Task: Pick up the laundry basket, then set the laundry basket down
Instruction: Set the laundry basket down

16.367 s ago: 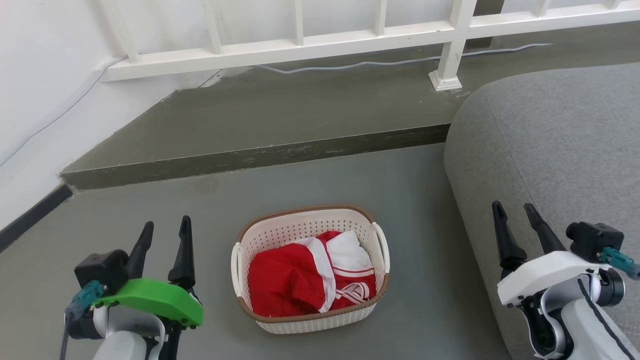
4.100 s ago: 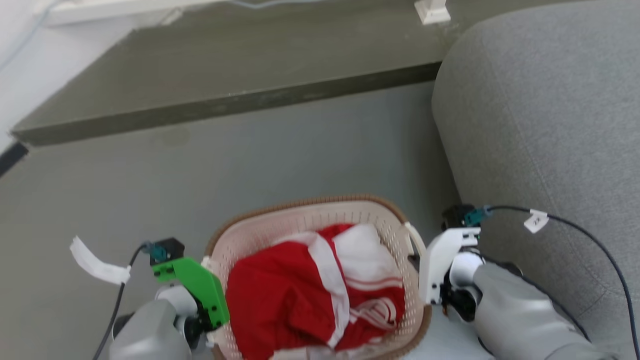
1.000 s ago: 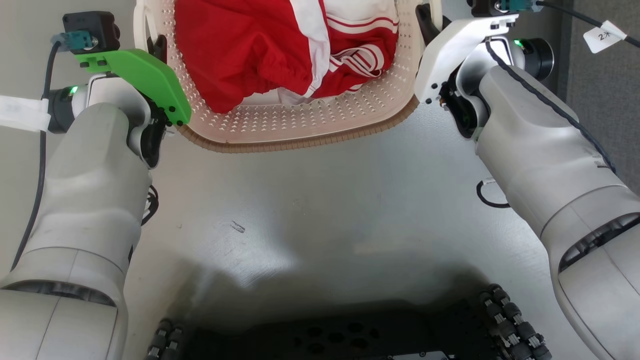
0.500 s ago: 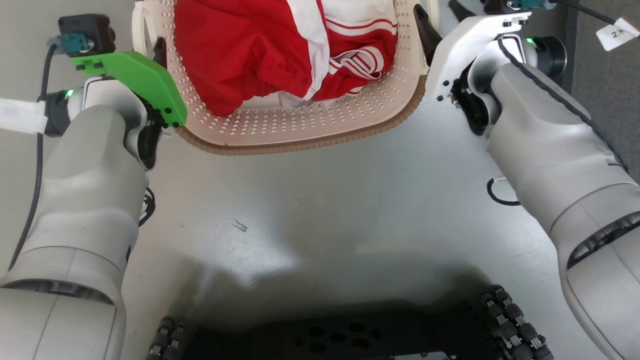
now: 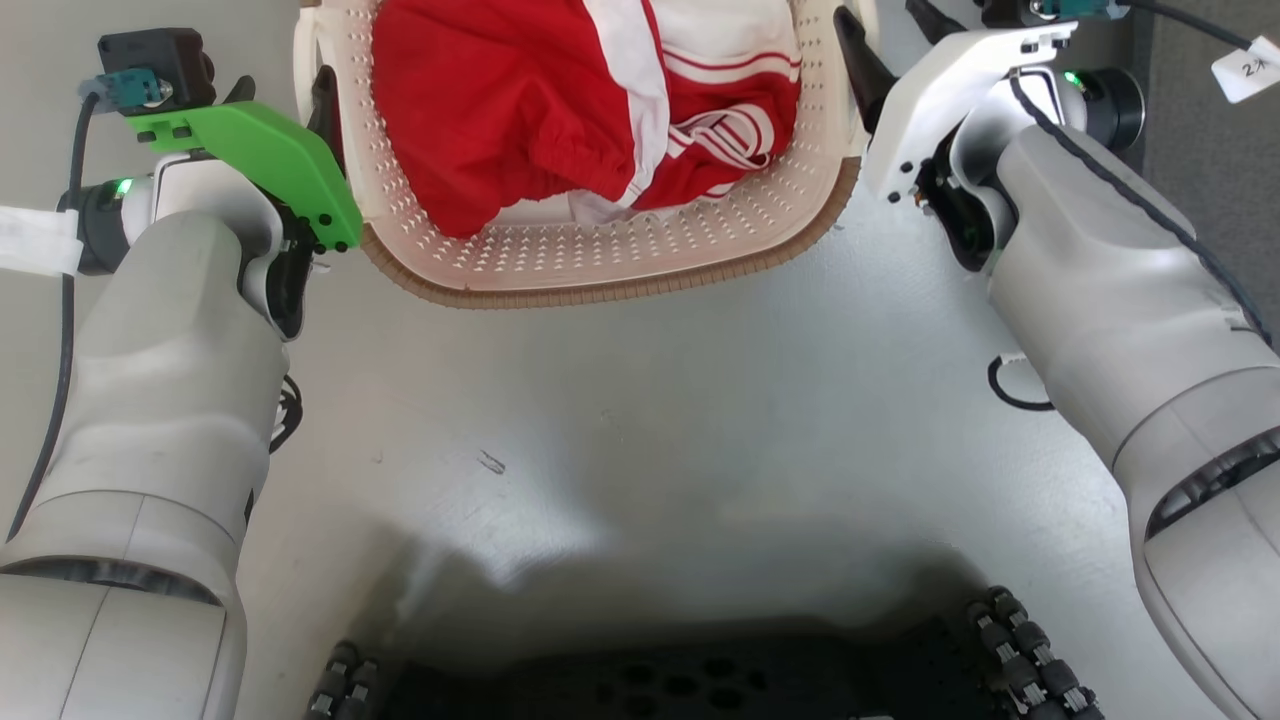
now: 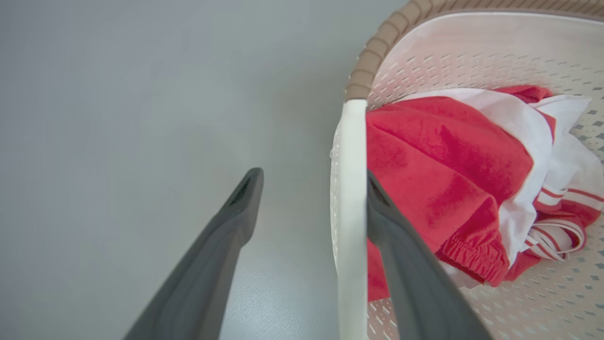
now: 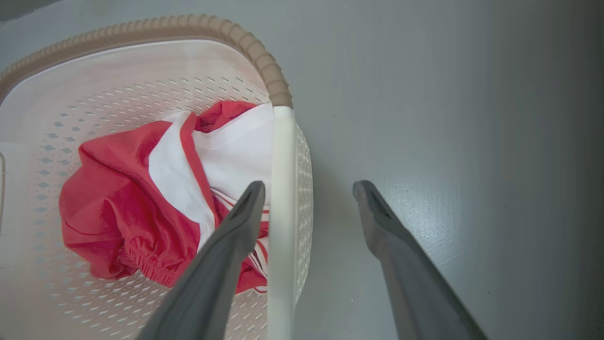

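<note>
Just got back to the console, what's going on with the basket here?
The robot has one hand at each side of the laundry basket, which holds a red-and-white garment. The left hand and right hand are both open, each straddling a white loop handle, one finger inside the basket. Neither is gripping it.

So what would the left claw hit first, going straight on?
Probably the laundry basket: its white handle runs between the left gripper's open fingers. Past that, grey floor; depth unclear.
</note>
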Tool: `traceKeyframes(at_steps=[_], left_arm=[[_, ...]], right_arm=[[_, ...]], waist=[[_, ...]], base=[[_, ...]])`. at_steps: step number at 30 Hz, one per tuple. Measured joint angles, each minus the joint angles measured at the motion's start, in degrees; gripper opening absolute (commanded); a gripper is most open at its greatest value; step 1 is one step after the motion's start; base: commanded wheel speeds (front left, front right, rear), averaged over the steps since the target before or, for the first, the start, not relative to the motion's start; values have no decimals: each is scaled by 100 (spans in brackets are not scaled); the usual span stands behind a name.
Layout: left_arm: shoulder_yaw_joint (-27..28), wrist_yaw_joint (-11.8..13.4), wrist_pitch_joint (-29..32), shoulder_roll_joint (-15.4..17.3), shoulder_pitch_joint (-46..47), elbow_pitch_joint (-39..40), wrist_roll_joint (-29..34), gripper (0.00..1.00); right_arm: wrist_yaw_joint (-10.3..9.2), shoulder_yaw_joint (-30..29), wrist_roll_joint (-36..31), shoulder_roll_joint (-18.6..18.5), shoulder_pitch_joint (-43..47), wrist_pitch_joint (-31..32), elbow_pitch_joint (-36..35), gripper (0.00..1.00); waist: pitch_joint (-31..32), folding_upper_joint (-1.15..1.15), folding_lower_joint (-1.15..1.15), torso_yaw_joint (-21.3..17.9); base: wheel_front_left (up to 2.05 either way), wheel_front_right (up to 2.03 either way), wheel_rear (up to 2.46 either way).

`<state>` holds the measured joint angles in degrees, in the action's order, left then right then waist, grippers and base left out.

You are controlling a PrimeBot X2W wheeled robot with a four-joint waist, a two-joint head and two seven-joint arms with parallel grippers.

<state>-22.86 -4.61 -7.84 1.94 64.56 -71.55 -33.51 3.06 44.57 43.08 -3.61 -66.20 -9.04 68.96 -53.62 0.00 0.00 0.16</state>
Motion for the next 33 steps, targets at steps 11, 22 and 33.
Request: traceKeyframes(at_steps=[11, 22, 33], left_arm=[[0, -96, -227, -5, -187, -36, -54, 100], [-115, -122, -541, -8, -594, -52, -9, 100], [-145, -151, -661, 98, -1004, 276, 123, 100]], right_arm=[[97, 22, 162, -1, 357, -212, -4, 100], [114, -30, 188, 1, 673, -453, 21, 100], [112, -165, 201, 2, 1023, -531, -155, 100]], waist=[[442, 0, 0, 16], [1115, 0, 0, 14], [1898, 0, 0, -58]], base=[[0, 0, 0], [0, 0, 0], [0, 0, 0]])
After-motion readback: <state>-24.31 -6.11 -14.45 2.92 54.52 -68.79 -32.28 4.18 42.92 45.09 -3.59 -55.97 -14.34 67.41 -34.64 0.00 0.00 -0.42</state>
